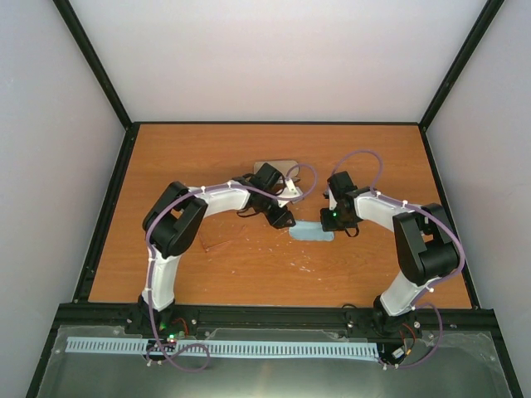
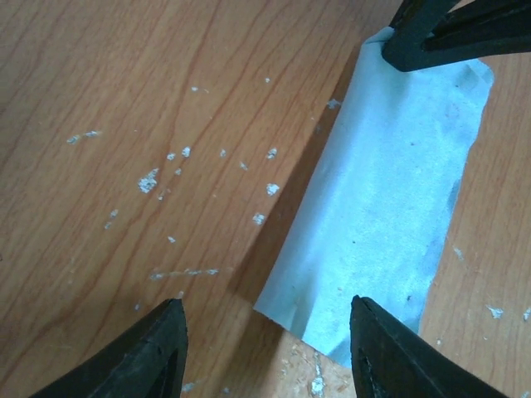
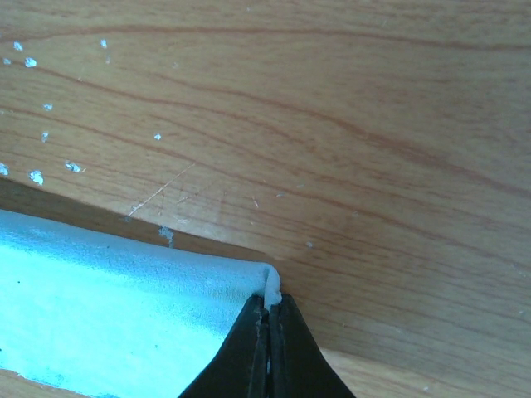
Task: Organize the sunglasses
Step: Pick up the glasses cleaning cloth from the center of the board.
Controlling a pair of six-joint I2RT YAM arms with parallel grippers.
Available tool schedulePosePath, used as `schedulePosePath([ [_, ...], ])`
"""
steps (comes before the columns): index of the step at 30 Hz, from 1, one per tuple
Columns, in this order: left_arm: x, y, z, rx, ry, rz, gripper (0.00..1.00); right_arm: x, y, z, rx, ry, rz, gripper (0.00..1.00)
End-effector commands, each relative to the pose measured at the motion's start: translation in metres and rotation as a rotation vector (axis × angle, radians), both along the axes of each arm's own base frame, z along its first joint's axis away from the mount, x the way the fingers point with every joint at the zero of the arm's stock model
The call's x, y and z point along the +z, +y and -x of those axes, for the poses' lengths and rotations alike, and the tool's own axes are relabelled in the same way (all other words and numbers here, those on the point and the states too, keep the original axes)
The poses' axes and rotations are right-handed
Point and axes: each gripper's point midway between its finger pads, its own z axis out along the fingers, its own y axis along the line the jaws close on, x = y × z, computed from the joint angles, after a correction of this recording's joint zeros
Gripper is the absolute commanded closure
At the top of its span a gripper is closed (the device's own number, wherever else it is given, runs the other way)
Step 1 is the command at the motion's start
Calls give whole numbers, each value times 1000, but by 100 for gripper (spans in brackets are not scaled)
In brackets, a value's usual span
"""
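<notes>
Top external shows us the sunglasses (image 1: 214,242) lying faint on the tabletop (image 1: 249,274) beside the left arm (image 1: 174,224), apart from the cloth (image 1: 313,233). Left wrist shows our left claw (image 2: 265,352) spread wide, straddling the cloth's near edge and holding nothing. Right wrist shows our right claw (image 3: 270,332) pinched tight on one cloth corner, and with so thin a bite we judge the fabric could slip free if we pull.

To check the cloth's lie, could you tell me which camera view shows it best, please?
The left wrist view: nearly the whole cloth shows. The right wrist view has only part of the cloth, with a corner pinched by the right gripper; the top view, a small blue patch.
</notes>
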Motion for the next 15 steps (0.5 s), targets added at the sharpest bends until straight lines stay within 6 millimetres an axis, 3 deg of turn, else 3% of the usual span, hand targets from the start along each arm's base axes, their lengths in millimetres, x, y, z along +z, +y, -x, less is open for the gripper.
schedulePosePath([
  [1, 2, -7, -7, -13, -11, 11, 45, -14, -1, 14, 2, 66, 21, 97],
  [10, -5, -13, -7, -17, 2, 8, 51, -14, -2, 15, -2, 68, 18, 97],
  [15, -10, -14, -2, -26, 16, 8, 64, -14, -1, 15, -3, 68, 13, 97],
])
